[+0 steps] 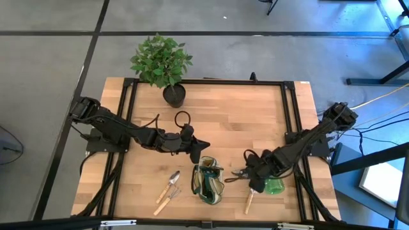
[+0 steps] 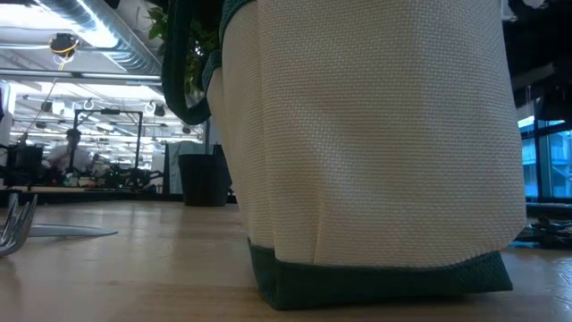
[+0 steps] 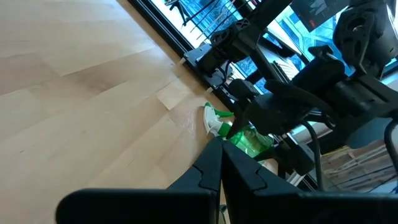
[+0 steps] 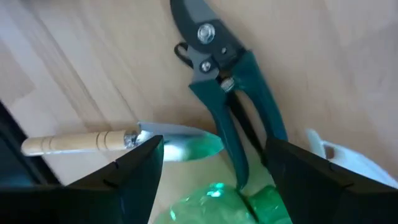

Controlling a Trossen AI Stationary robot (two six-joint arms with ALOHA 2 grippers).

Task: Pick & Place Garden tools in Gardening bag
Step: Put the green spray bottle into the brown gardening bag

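Observation:
The olive and tan gardening bag stands upright near the table's front edge and fills the low view. Left of it lie a wooden-handled trowel and a fork. To its right lie dark-handled pruners, another wooden-handled trowel and a green spray bottle. My right gripper hangs open over them, pointing down, with a finger on either side of the pruner handles and the bottle. My left gripper is shut, just beyond the bag's far side, and holds nothing.
A leafy plant in a black pot stands at the table's far edge, left of centre. Black frame rails run along the table's left, right and far sides. Bare wood lies in the middle of the table.

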